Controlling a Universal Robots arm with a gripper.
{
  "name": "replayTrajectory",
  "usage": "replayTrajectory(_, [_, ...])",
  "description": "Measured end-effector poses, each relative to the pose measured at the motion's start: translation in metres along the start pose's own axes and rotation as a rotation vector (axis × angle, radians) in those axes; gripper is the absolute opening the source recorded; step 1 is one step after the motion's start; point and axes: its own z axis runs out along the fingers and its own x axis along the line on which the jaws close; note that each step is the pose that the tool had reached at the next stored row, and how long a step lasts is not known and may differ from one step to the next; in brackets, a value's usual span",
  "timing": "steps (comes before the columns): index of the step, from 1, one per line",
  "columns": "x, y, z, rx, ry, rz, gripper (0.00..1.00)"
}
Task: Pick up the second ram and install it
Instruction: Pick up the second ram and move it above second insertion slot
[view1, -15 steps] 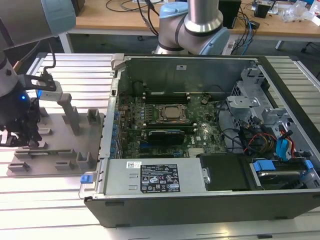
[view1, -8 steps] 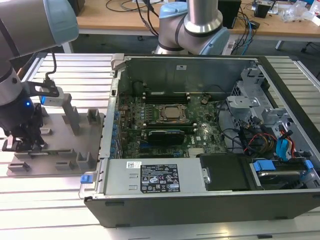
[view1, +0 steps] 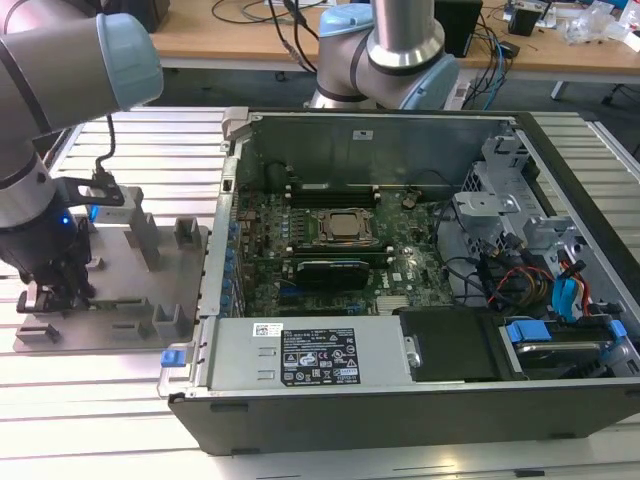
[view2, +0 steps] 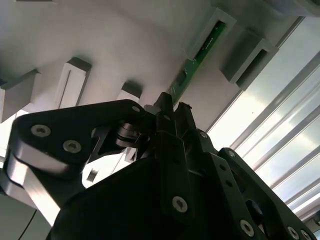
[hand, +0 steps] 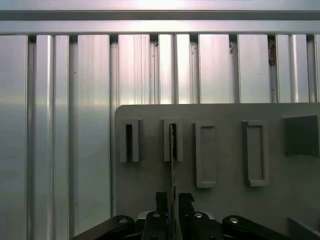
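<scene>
Hand (view1: 50, 290) is down on the grey holder plate (view1: 120, 315) at the exterior view's left, on the slatted aluminium surface (view1: 150, 160) beside the open computer case (view1: 350, 140). In both wrist views the second ram (view2: 200, 52) (hand: 173, 150) stands on edge in a slotted block of the plate, its near end running straight into the hand (view2: 172, 106) (hand: 172, 200). Hand straddles the stick closely; can't tell if it's clamped or just around it.
</scene>
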Motion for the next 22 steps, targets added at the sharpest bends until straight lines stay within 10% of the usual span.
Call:
replayTrajectory(17, [0.0000, -0.0004, 0.0086, 0.0002, -0.0002, 0.000, 0.14])
replayTrajectory(22, [-0.0002, 0.0002, -0.0040, -0.0001, 0.0001, 0.000, 0.14])
